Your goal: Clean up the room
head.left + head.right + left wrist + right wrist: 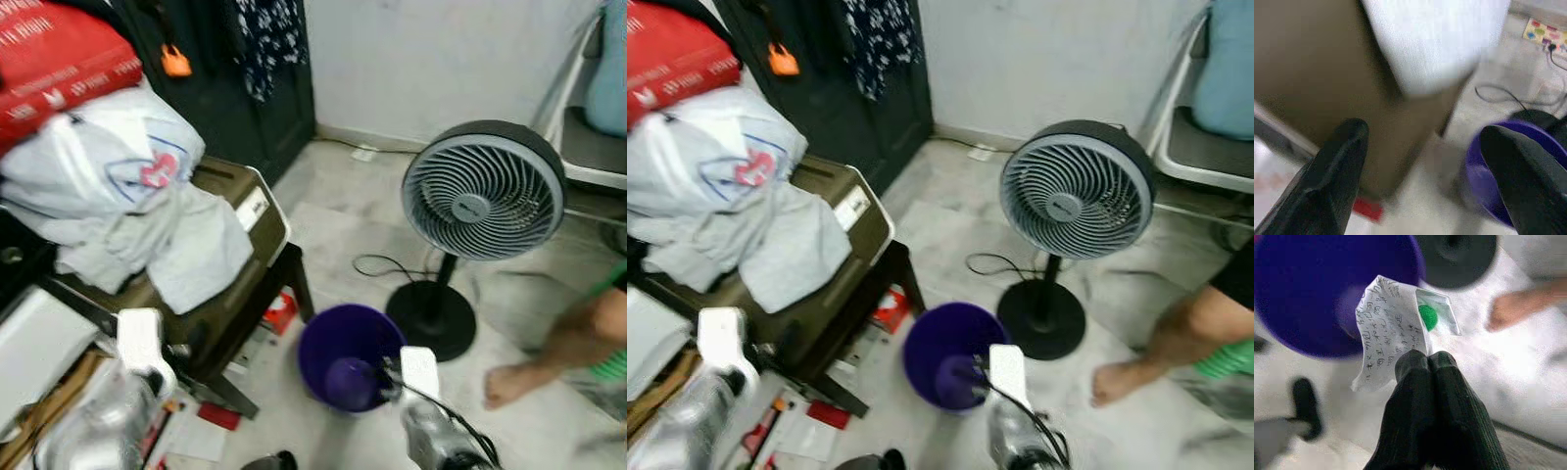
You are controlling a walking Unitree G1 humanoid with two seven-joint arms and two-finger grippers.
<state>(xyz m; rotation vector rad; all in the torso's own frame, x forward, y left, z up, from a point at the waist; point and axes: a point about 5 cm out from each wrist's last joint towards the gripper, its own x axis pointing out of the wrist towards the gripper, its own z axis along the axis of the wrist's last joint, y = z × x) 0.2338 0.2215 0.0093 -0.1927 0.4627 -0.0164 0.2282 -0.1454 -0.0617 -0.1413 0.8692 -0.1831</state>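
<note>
Cleanup barely begun: clothes [147,225] heaped on brown case [240,264], papers [211,431] strewn beside purple bin [348,352], right gripper [1427,363] pinching handwritten paper scrap [1396,328] just short of it, left gripper [1425,161] spread, empty.

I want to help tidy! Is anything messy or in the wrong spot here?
Yes. Clothes are heaped loosely on the brown case, and papers litter the floor under it. The right gripper pinches a paper scrap beside the purple bin.
</note>
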